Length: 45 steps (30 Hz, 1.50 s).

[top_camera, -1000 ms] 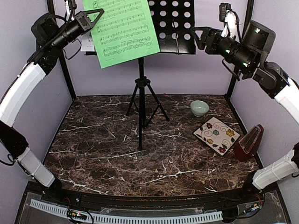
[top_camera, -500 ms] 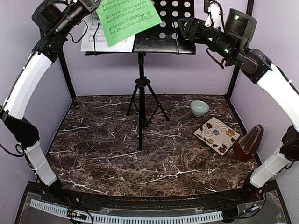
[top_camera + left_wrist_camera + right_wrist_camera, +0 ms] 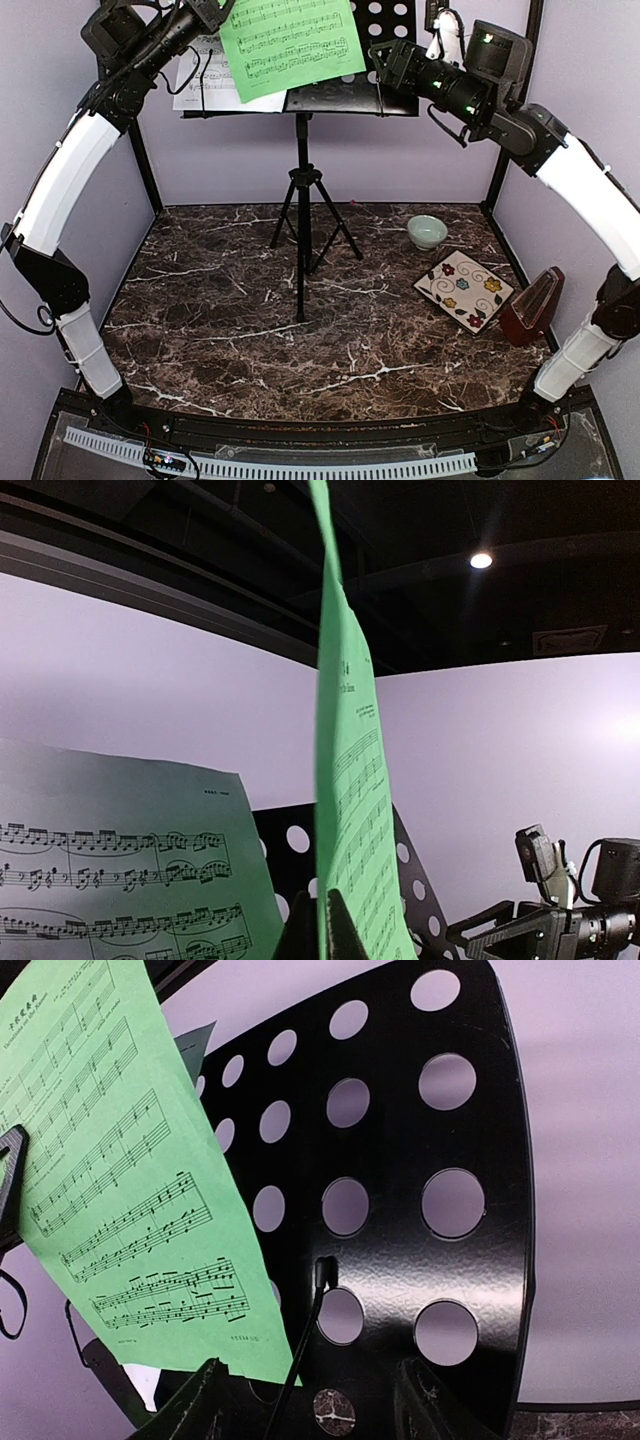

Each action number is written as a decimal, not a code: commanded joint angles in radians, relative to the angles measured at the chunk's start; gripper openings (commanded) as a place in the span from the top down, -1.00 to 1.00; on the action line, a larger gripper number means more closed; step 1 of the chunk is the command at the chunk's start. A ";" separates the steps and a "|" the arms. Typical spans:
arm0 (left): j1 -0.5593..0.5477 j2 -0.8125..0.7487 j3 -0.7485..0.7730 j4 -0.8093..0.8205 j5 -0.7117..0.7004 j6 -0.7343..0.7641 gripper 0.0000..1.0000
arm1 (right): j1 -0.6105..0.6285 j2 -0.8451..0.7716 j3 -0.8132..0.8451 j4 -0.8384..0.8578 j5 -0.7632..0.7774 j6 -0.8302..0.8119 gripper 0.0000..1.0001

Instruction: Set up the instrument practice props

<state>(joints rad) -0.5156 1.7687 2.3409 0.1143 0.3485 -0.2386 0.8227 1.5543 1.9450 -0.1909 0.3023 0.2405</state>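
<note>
The black perforated music stand [image 3: 385,95] rises on tripod legs at the back centre. A white music sheet [image 3: 205,85] rests on its left side. My left gripper [image 3: 212,12] is shut on the edge of the green music sheet [image 3: 295,45] and holds it in front of the stand's desk; the left wrist view shows the sheet [image 3: 345,780] edge-on between the fingers. My right gripper [image 3: 385,62] is open just in front of the desk's right side [image 3: 440,1260], empty. The reddish-brown metronome [image 3: 533,304] stands at the table's right edge.
A small pale-green bowl [image 3: 427,231] and a square floral plate [image 3: 464,289] lie on the marble table [image 3: 230,330] right of the stand's legs [image 3: 305,215]. Purple walls and black frame posts enclose the table.
My left gripper has lifted the green sheet and carried it right, across the stand's desk. My right gripper has moved left to the desk's right side.
</note>
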 commanded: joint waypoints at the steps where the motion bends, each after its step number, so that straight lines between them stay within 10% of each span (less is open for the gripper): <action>1: -0.005 -0.008 0.030 0.029 -0.005 0.033 1.00 | -0.008 0.016 0.007 0.004 -0.015 0.044 -0.12; 8: -0.006 -0.005 0.027 0.047 -0.004 0.040 1.00 | -0.007 0.032 0.011 0.013 -0.019 0.061 0.01; 22: -0.006 -0.018 -0.001 0.071 -0.046 0.066 1.00 | -0.013 -0.030 -0.140 0.174 0.002 0.077 1.00; 45: -0.046 0.114 0.102 0.115 0.020 0.099 1.00 | -0.012 -0.057 -0.290 0.466 -0.164 -0.011 1.00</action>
<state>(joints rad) -0.5488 1.8694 2.3829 0.1680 0.3233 -0.1486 0.8150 1.5002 1.6524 0.1936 0.1810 0.2550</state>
